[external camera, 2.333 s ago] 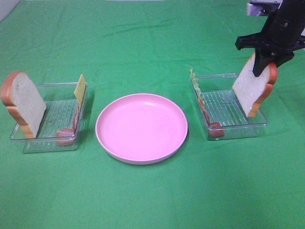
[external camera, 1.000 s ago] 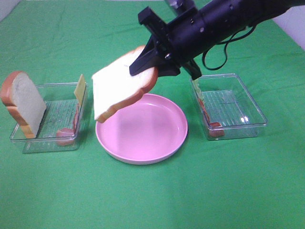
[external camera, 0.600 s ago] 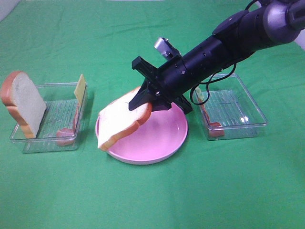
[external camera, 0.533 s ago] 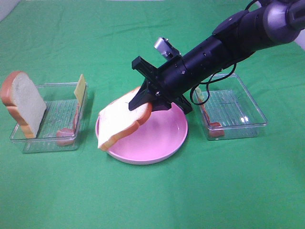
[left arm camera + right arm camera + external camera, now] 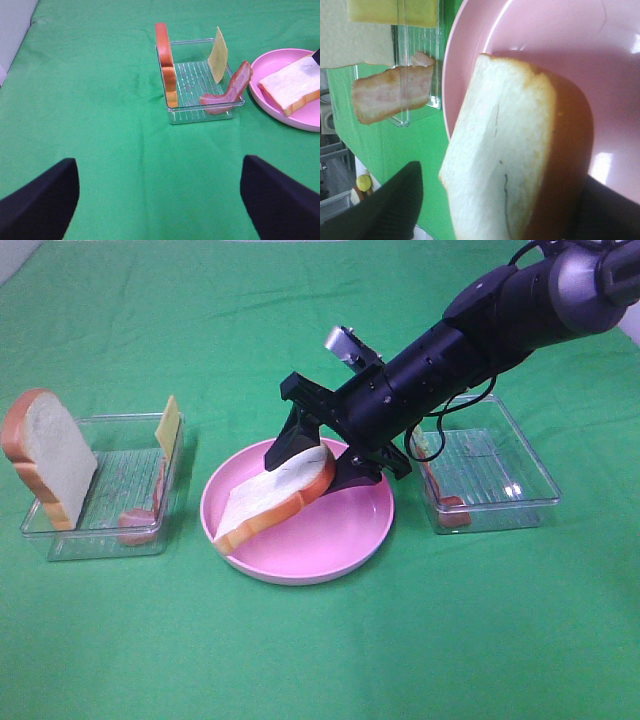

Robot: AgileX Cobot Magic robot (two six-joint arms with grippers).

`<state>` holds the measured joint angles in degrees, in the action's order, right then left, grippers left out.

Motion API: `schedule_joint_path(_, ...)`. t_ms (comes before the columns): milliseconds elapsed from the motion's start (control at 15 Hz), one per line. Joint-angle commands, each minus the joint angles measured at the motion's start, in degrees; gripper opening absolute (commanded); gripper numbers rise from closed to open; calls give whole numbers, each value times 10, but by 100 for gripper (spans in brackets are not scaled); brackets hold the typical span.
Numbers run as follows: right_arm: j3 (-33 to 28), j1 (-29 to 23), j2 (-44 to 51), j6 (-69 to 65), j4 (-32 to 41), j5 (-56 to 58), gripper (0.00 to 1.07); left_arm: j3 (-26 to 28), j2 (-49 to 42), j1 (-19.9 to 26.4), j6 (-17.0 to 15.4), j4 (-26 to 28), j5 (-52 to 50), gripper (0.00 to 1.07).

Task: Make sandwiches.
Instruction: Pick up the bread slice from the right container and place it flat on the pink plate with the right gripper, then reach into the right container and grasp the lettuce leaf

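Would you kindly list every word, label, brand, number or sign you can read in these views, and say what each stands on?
None: no readable text shows on the bread slice, the cheese square, the pink plate, the left clear tray, the right clear tray or the green cloth.

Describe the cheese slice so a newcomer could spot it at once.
Left of the pink plate sits a clear tray. The cheese slice leans upright against its wall nearest the plate. It is the only thin yellow square, beside pink meat.
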<state>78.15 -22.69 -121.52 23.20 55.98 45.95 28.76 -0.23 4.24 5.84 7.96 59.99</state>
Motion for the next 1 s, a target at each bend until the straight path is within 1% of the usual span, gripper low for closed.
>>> schedule_joint_path(67, 9, -1, 6, 13, -27, 8, 72, 0, -12, 2, 1, 1, -4, 83)
schedule_joint_path(200, 12, -1, 18, 5, -61, 10, 72, 0, -12, 2, 1, 1, -4, 83)
schedule_joint_path(267, 15, -1, 40, -14, -107, 9, 72, 0, -12, 2, 1, 1, -4, 83)
schedule_joint_path(333, 15, -1, 52, -23, -129, 6, 72, 0, -12, 2, 1, 1, -4, 83)
schedule_joint_path(400, 15, -1, 74, -36, -166, 6, 72, 0, -12, 2, 1, 1, -4, 83)
schedule_joint_path(600, 15, 1, 121, -77, -227, 10, 72, 0, -12, 2, 1, 1, -4, 83)
schedule_joint_path(667, 22, 1, 139, -101, -267, 12, 72, 0, -12, 2, 1, 1, -4, 83)
schedule_joint_path(733, 37, 1, 143, -125, -301, 26, 72, 0, -12, 2, 1, 1, -4, 83)
schedule_joint_path(1000, 125, 1, 141, -242, -485, 83, 72, 0, -12, 2, 1, 1, -4, 83)
